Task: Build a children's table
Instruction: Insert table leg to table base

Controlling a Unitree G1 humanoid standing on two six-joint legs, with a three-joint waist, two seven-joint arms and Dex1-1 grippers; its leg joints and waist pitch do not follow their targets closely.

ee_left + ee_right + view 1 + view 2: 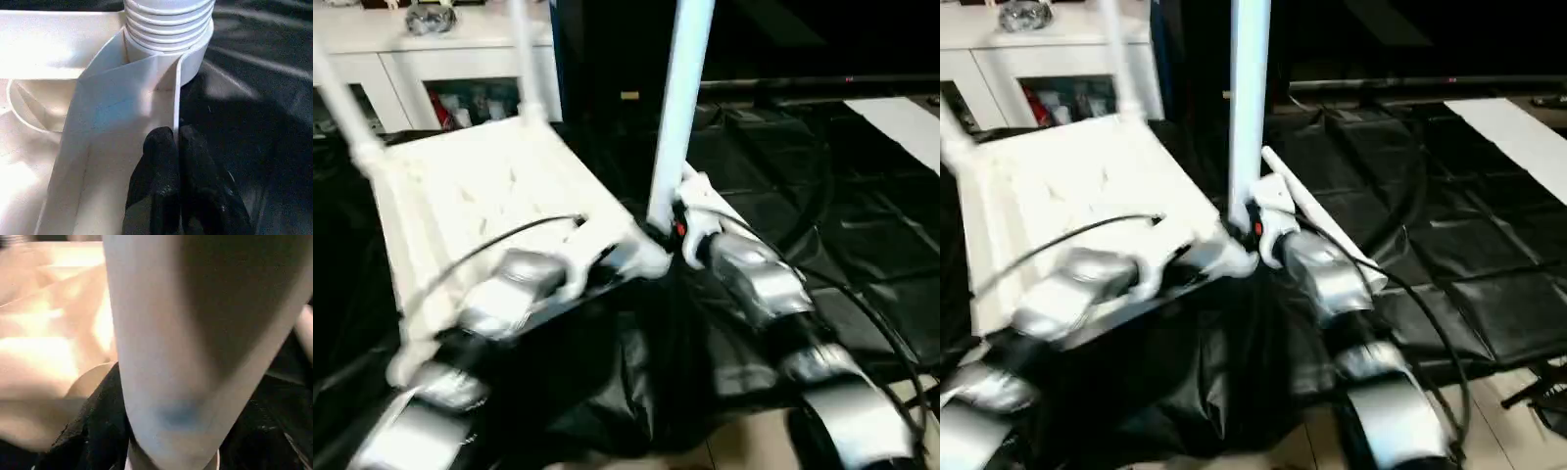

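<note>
Three legs stand in the upturned top (480, 196); a fourth leg (1317, 230) lies loose. Left fingers (166, 171) pinch the top's rim, while the right gripper (671, 235) clasps the near leg (680, 108).

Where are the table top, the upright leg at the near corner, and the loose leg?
table top (480, 186): left eye view, ribbed underside.
upright leg (680, 108): left eye view, mid tube.
loose leg (1317, 215): right eye view, tube on black mat.

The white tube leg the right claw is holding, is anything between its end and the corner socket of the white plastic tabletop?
Nothing visible stands between them. The white tube leg stands upright at the near corner socket of the white plastic tabletop, and its ribbed end already sits at the socket's mouth.
</note>
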